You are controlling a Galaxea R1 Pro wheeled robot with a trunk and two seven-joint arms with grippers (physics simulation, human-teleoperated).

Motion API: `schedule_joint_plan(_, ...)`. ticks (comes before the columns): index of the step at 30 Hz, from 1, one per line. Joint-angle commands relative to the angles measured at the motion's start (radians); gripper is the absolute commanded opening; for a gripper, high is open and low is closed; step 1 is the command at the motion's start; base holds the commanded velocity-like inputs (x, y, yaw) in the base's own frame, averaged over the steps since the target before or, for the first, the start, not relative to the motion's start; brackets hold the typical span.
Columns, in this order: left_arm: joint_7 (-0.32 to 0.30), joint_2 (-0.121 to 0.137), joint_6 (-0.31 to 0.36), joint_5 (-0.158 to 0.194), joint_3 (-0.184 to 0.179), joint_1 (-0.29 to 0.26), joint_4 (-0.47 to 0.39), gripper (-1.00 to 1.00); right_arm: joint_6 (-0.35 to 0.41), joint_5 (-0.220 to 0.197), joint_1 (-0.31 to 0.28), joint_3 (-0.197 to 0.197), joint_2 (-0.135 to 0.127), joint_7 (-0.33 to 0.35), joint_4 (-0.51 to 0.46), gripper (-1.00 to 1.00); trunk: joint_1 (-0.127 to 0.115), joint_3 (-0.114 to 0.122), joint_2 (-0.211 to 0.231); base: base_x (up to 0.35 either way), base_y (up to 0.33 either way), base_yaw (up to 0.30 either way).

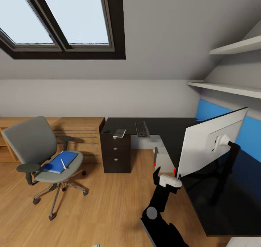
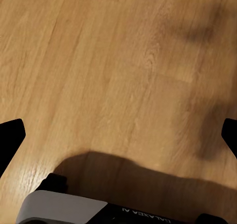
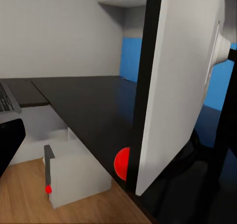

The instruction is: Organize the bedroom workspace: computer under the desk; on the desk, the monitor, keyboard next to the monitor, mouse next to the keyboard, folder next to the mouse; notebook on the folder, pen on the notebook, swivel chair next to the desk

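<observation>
The monitor [image 1: 212,141] stands on the black desk [image 1: 170,129], its white back toward me. My right gripper [image 1: 166,173] is open at the monitor's lower corner, and that edge [image 3: 148,86] sits between the fingers. The grey computer [image 1: 164,159] stands under the desk. Further back on the desk are the keyboard [image 1: 141,129], the notebook [image 1: 119,132] and the mouse [image 1: 106,131]. The swivel chair [image 1: 32,141] stands apart at the left, with the blue folder [image 1: 54,164] and white pen [image 1: 63,163] on its seat. My left gripper [image 2: 118,135] is open over bare floor.
A light-wood chest of drawers [image 1: 81,129] lines the back wall behind the chair. A blue wall panel [image 1: 253,131] and white shelves [image 1: 235,45] sit above the desk's right wing. Wooden floor [image 1: 101,200] stretches between chair and desk.
</observation>
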Motion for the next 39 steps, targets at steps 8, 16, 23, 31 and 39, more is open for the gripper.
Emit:
schedule_joint_plan(8, 0.008, 0.002, 0.002, 0.006, -0.005, -0.001, -0.002, 1.00, -0.010, 0.004, 0.000, 0.032, 0.000, -0.033, 0.003, 1.00, 0.000, -0.001, -0.001, 0.000, 0.000, 0.000)
schedule_joint_plan(16, 0.008, 0.002, 0.001, 0.005, -0.004, 0.000, -0.001, 1.00, -0.012, 0.006, 0.000, 0.041, 0.000, -0.041, 0.004, 1.00, 0.000, -0.001, -0.001, 0.116, 0.004, 0.000)
schedule_joint_plan(23, 0.007, 0.001, 0.001, 0.006, -0.004, -0.001, 0.001, 1.00, -0.012, 0.008, 0.000, 0.039, 0.000, -0.043, 0.005, 1.00, 0.000, -0.002, -0.001, 0.057, 0.002, 0.000)
schedule_joint_plan(31, 0.007, 0.002, 0.001, 0.007, -0.004, -0.001, 0.001, 1.00, -0.012, 0.012, 0.000, 0.040, 0.000, -0.059, 0.005, 1.00, 0.000, -0.002, -0.001, 0.005, 0.000, 0.000)
schedule_joint_plan(39, 0.007, 0.001, 0.001, 0.007, -0.005, -0.001, 0.002, 1.00, -0.012, 0.013, 0.000, 0.035, 0.000, -0.093, 0.006, 1.00, 0.000, -0.002, -0.001, 0.017, 0.000, 0.000)
